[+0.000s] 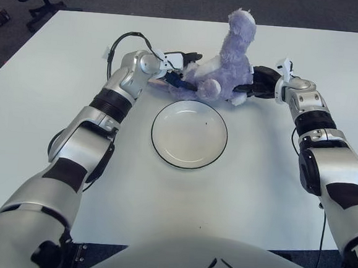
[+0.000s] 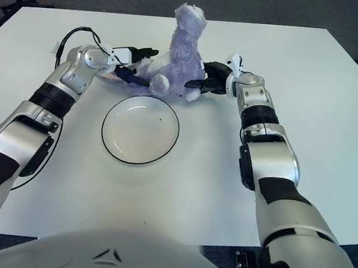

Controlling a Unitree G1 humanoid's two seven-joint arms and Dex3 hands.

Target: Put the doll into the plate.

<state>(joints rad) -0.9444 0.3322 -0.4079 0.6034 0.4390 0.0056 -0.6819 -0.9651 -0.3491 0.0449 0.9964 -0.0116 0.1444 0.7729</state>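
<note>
Holding the purple doll [image 1: 227, 63] in my right hand, my left hand [image 1: 179, 69] still open around it, I had it lying on the table [image 1: 46, 86] just behind the empty plate [image 1: 189, 134], lift and placement undone.

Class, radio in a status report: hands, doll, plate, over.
Right hand grips doll, left hand still open around it. Doll lying on table beyond plate. Plate bare, nothing between them.

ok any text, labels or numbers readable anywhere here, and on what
None can be read.
doll: no tag or print shows.
plate: plain, only a dark rim line.
left hand and right hand, both at the doll: no lettering legible.
</note>
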